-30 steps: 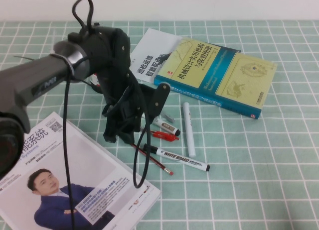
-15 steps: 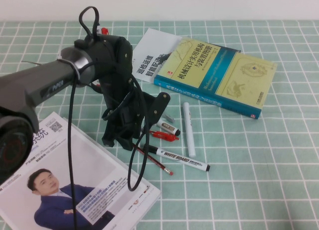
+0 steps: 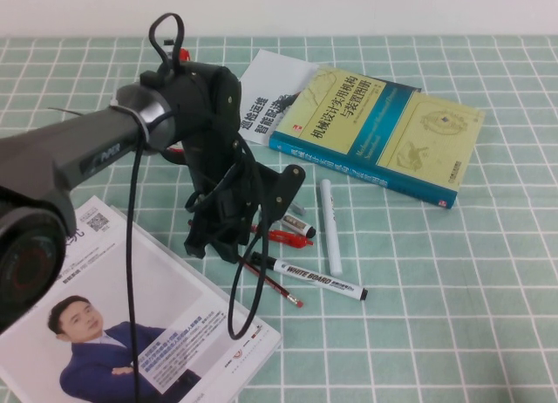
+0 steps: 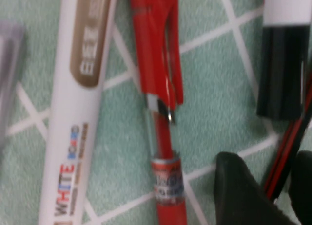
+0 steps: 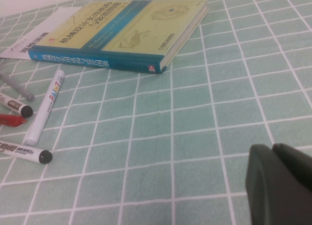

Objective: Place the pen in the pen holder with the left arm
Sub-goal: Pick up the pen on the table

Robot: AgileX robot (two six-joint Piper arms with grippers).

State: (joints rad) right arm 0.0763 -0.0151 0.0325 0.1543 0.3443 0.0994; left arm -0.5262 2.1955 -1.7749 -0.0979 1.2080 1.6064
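The pen (image 3: 270,283) is a thin dark red stick lying on the green checked cloth, its red tip toward the front. My left gripper (image 3: 220,244) is down on the pen's far end. In the left wrist view the pen (image 4: 287,144) runs between the two black fingers (image 4: 239,191), which are open, with a small gap on one side. The pen rests on the cloth. The pen holder is hidden from view. My right gripper (image 5: 280,178) is shut and empty, held well above bare cloth, and is out of the high view.
A thick red clip pen (image 3: 288,238), white markers (image 3: 330,225) and a whiteboard marker (image 3: 318,279) lie beside the pen. A blue-yellow book (image 3: 384,133) lies at the back and a magazine (image 3: 131,324) at the front left. A loose cable (image 3: 248,281) hangs over the pen.
My left arm has lowered and its gripper has come down onto the far end of the pen. The pens and books have not moved.
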